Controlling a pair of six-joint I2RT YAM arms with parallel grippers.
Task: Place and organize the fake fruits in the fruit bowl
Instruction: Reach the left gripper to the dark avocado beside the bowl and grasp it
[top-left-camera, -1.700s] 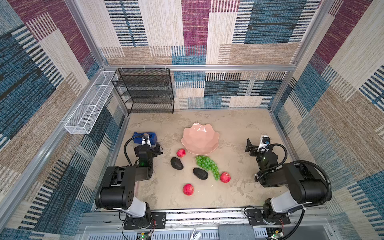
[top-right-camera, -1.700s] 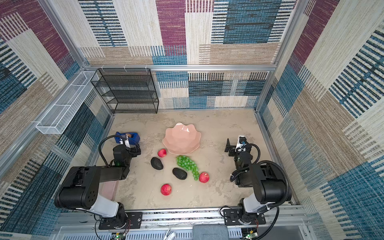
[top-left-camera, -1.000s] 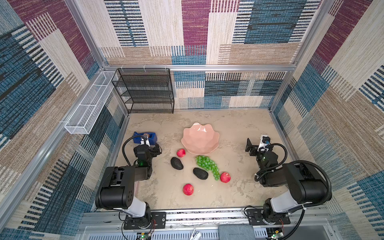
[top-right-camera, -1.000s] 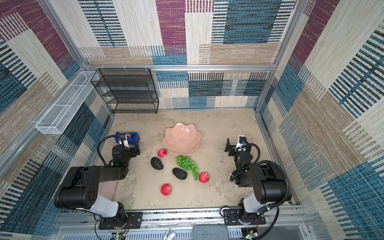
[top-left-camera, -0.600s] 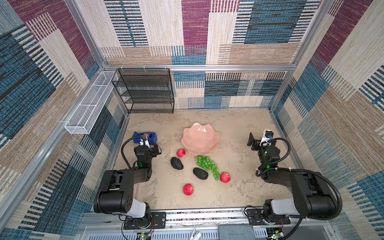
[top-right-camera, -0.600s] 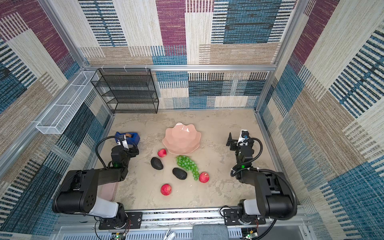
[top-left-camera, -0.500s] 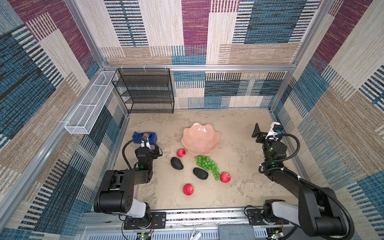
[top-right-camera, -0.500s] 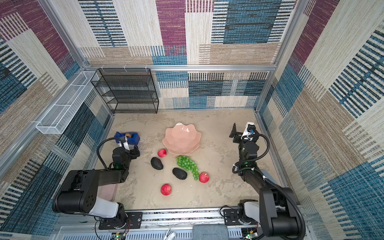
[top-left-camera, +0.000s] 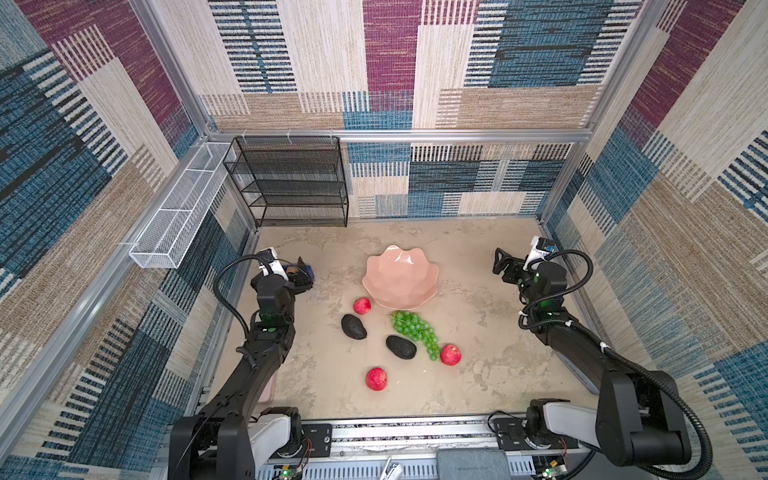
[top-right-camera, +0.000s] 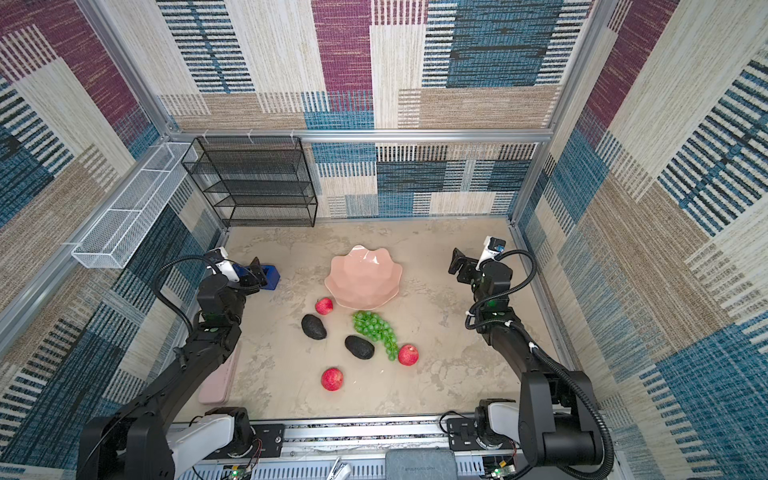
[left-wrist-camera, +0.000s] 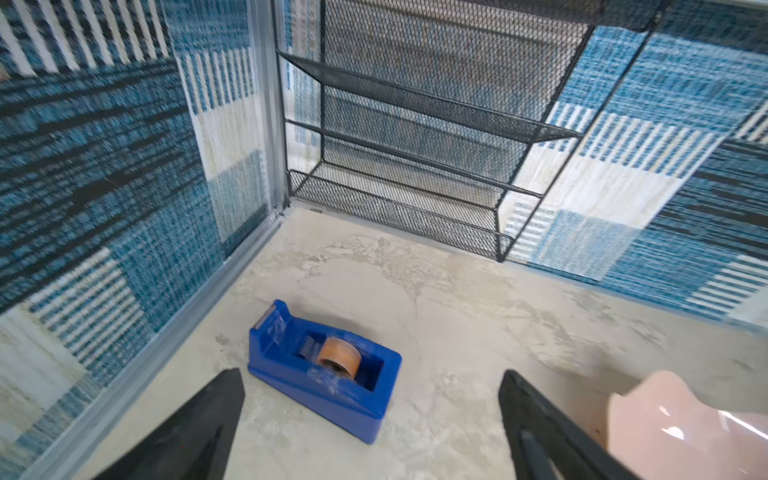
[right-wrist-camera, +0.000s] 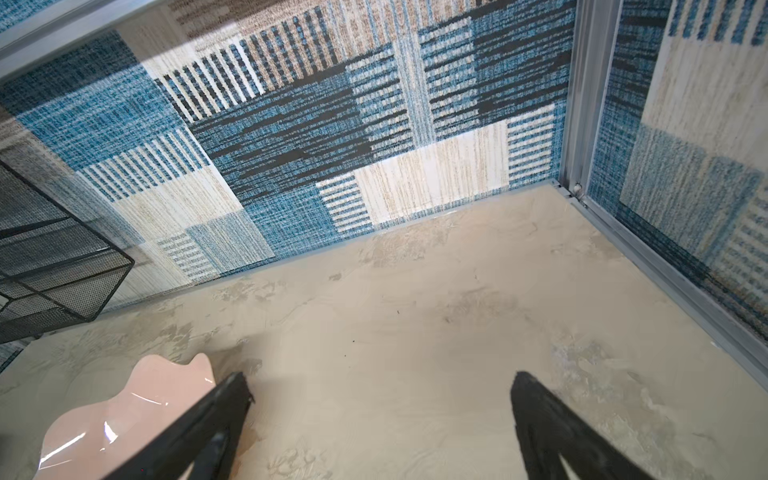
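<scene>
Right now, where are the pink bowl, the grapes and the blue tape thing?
fruit bowl (top-left-camera: 401, 286): in a top view, its bare inside.
grapes (top-left-camera: 413, 330): in a top view, middle of the bunch.
tape dispenser (left-wrist-camera: 272, 353): left wrist view, blue cutter end.

Just ahead of my left gripper (left-wrist-camera: 370, 372), its jaws apart, the blue tape dispenser (left-wrist-camera: 324, 365) blocks the way; beyond that the black mesh shelf (left-wrist-camera: 415, 124) fills the corner. Ahead of my right gripper (right-wrist-camera: 380, 375) bare tabletop (right-wrist-camera: 415, 311) runs free to the wall (right-wrist-camera: 332, 145); the fruit bowl (right-wrist-camera: 124, 415) crowds one finger's side.
</scene>
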